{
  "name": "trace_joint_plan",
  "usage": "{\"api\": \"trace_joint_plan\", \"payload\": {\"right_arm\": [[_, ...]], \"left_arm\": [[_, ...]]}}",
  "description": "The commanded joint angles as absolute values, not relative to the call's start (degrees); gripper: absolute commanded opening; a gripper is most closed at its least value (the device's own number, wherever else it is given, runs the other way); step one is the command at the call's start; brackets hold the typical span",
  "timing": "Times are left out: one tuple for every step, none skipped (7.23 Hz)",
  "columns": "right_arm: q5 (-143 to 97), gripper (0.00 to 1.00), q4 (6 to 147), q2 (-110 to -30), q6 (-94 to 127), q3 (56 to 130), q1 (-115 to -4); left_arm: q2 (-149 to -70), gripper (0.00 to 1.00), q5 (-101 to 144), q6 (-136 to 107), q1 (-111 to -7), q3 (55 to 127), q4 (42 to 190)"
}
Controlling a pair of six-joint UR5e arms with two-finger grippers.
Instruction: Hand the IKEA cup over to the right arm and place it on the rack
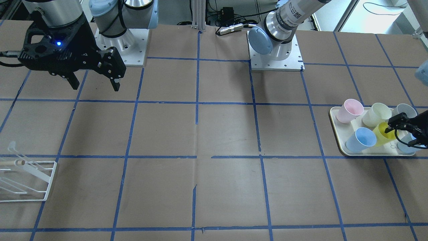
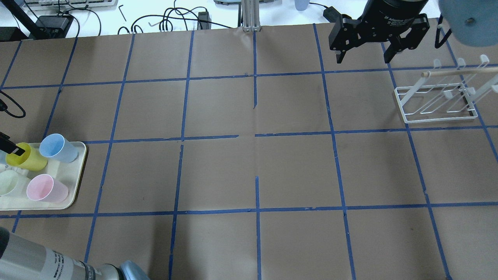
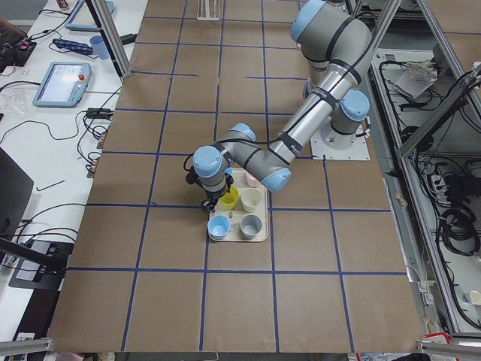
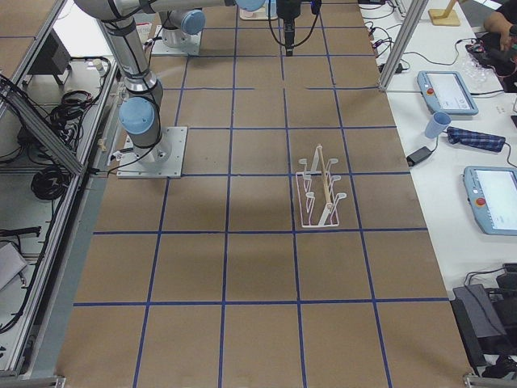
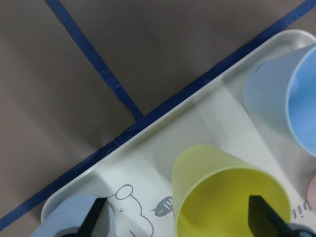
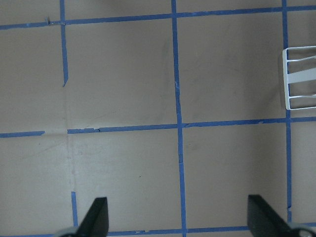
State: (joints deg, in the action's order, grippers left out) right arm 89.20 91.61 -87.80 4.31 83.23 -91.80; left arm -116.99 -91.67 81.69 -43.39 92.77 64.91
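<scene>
The yellow IKEA cup point(image 1: 381, 134) stands upright on the cream tray point(image 1: 337, 134) among other cups. It also shows in the overhead view point(image 2: 29, 158) and the left wrist view point(image 5: 217, 187). My left gripper point(image 5: 177, 219) is open right at the cup's mouth. One fingertip point(image 5: 261, 217) is over the rim and the other point(image 5: 94, 219) is outside the cup's wall. My right gripper point(image 2: 363, 58) is open and empty, high above the table, far from the cup. The white wire rack point(image 2: 435, 101) stands empty near it.
On the tray point(image 2: 78, 175) are also a blue cup point(image 2: 58, 147), a pink cup point(image 2: 46, 188) and a pale cream cup point(image 1: 376, 114), close around the yellow one. The brown table has a blue tape grid. The rack's edge shows in the right wrist view point(image 6: 298, 79).
</scene>
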Motion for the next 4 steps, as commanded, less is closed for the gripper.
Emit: {"api": "trace_joint_plan", "payload": {"right_arm": [[89.2,1.00,91.7,-87.8,4.3,83.2,-91.8],[89.2,1.00,91.7,-87.8,4.3,83.2,-91.9],[89.2,1.00,91.7,-87.8,4.3,83.2,-91.9],[89.2,1.00,91.7,-87.8,4.3,83.2,-91.9]], "left_arm": [[-117.7,0.84,-93.2,81.8,-43.4,92.9,63.5],[-117.7,0.75,-93.3,81.7,-43.4,93.2,63.5],[-117.3,0.65,-93.3,81.7,-43.5,93.7,63.5],[-117.3,0.48,-93.3,81.7,-43.5,93.9,63.5]]}}
